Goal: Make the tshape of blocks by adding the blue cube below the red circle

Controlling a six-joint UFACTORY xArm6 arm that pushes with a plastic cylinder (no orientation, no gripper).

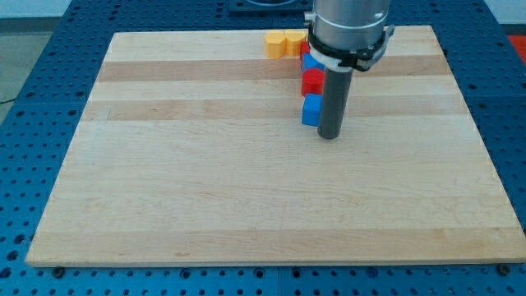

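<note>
My tip (329, 135), a bare rod with nothing to grip, touches the blue cube (311, 110) at its 3 o'clock, just below the red circle (312, 81); pushing further could shove it left, out of line.

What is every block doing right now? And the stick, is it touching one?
blue cube: flat on the board, just below the red block, beside my tip.
red block: flat on the board, partly hidden by the arm.
yellow blocks: side by side at the board's top edge.
my tip: down at the board, against the blue cube's right side.
</note>
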